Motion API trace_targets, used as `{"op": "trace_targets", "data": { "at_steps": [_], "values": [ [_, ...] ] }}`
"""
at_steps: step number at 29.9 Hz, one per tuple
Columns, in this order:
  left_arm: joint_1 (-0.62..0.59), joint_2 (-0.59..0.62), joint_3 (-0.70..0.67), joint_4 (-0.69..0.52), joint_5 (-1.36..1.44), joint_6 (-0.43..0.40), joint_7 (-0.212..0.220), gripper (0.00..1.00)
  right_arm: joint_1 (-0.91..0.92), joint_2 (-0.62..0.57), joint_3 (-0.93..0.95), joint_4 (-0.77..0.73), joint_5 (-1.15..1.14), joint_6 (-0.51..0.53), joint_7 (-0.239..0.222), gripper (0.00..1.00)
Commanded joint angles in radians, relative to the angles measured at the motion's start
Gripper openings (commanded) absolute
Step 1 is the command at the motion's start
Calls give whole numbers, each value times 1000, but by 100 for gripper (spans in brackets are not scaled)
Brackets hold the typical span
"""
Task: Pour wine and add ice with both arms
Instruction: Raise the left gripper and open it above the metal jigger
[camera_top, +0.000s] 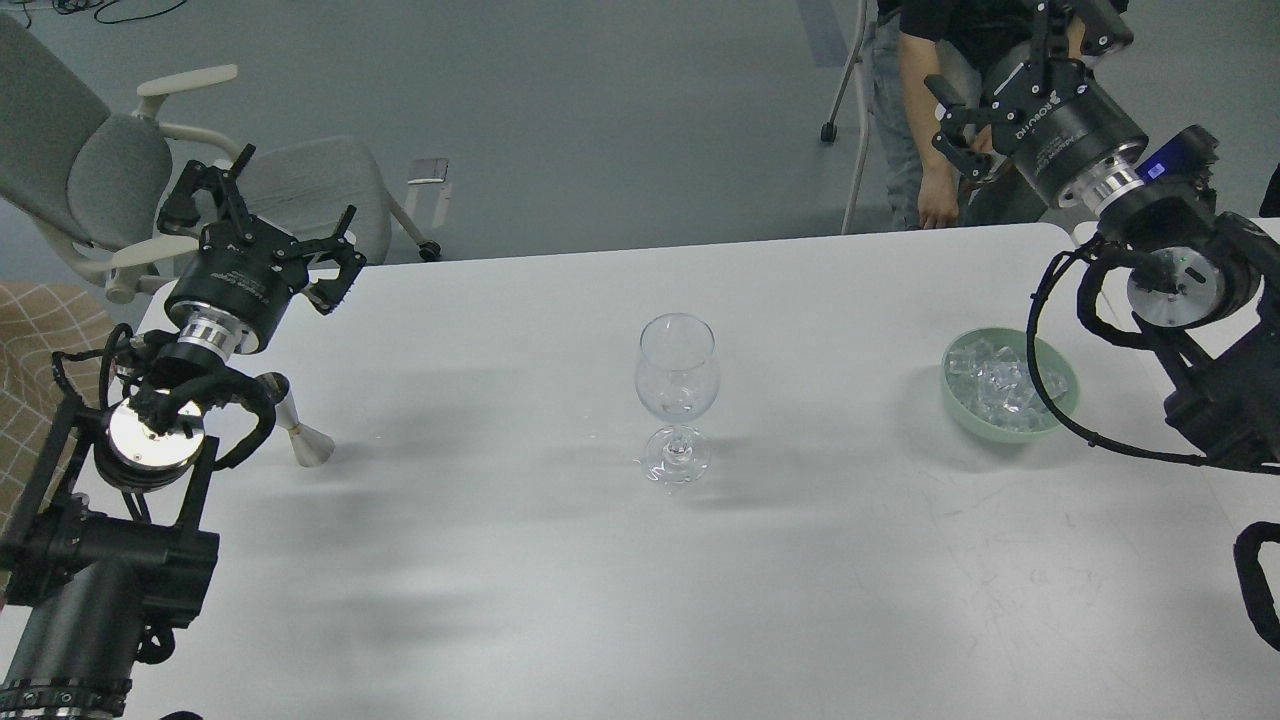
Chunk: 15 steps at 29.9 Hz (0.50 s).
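Note:
An empty clear wine glass (678, 375) stands upright at the middle of the white table (560, 600). The ice (1000, 380), several small clear cubes, lies in a pale green bowl (957, 405) at the right. My left gripper (298, 182) is open and empty, raised over the table's far left corner, well left of the glass. My right gripper (985, 45) is open and empty, high beyond the far right edge, above and behind the bowl. Its upper finger is partly cut off by the frame. No wine bottle is in view.
A small pale cone-shaped piece (305, 445) lies on the table by my left arm. A grey office chair (110, 170) stands behind the left corner. A person (925, 120) stands behind the far right edge, close to my right gripper. My right arm's cable (1040, 390) loops over the bowl.

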Motion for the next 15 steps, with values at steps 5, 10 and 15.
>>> {"op": "trace_targets", "data": {
  "at_steps": [5,10,15],
  "values": [
    [37,24,2,-17,6,-36,7,98,2,6,-34,1,0,-12,4,100],
    [106,58,-21,-112,-9,29,152,98,-6,8,-41,1,0,-18,4,100],
    [198,73,-182,-209,-134,108,264,97,-14,11,-41,1,0,-21,4,100]
  ]
}}
